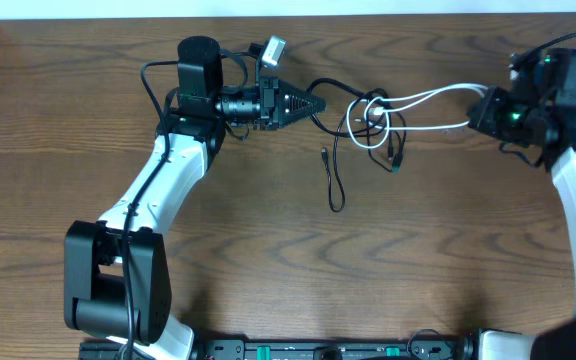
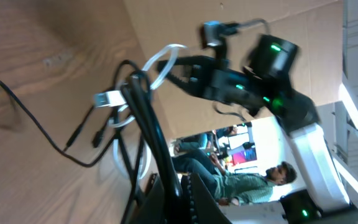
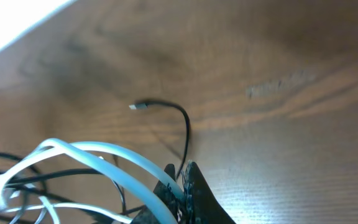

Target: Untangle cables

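Overhead view: high above the wooden table [image 1: 268, 270], the left gripper [image 1: 318, 102] is pinched closed on the black cable [image 1: 336, 204]. The right gripper [image 1: 473, 118] is closed on the white cable [image 1: 433, 93], and both cords are tangled in loops between them. Left wrist view: the black cable [image 2: 145, 118] runs from the closed left gripper [image 2: 173, 196] up to the white cable [image 2: 163, 59] loops beside the right gripper [image 2: 185, 71]. Right wrist view: the right gripper [image 3: 182, 186] clamps the white cable [image 3: 98, 149], with the black cable [image 3: 182, 124] plug end curving just above.
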`<action>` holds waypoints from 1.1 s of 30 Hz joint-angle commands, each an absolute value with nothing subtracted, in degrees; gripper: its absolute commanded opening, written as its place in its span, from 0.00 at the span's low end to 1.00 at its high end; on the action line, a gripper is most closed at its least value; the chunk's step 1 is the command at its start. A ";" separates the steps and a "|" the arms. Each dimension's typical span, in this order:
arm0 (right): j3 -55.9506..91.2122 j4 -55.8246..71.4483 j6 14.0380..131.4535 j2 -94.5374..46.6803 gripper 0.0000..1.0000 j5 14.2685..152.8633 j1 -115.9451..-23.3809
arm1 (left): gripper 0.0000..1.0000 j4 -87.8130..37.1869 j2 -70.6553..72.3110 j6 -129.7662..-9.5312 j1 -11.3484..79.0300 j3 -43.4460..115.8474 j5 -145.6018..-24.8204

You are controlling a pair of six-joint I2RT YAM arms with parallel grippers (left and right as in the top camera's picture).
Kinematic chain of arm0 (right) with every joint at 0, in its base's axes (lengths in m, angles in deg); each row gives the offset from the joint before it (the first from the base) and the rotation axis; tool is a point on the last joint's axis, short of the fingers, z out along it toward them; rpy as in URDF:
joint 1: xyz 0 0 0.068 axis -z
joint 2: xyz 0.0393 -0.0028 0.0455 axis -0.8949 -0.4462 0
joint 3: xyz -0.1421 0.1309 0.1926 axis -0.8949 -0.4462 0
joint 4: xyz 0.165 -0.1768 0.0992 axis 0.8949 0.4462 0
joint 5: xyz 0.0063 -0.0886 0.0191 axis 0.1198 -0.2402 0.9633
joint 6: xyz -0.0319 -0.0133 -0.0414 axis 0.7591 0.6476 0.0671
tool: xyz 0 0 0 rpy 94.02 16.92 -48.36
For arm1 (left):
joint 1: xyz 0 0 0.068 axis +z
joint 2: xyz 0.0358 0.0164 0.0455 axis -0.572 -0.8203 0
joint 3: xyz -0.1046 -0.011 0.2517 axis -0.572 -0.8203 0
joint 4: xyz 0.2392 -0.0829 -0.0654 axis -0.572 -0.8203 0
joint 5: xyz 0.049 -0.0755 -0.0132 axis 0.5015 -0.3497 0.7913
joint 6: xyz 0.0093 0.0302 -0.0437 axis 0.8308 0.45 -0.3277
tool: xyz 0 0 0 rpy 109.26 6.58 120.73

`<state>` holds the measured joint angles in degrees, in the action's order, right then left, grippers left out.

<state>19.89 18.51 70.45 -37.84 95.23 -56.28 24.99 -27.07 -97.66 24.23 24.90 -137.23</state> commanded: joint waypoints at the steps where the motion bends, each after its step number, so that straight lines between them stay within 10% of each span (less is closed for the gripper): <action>1: 20.75 17.81 71.04 -30.50 0.01 94.40 -55.93 | 0.07 25.17 -27.95 -95.56 24.65 24.51 -135.04; 33: 27.89 9.62 69.77 -15.35 0.01 108.93 -49.24 | 0.08 4.82 -31.03 -85.48 24.63 24.51 -115.35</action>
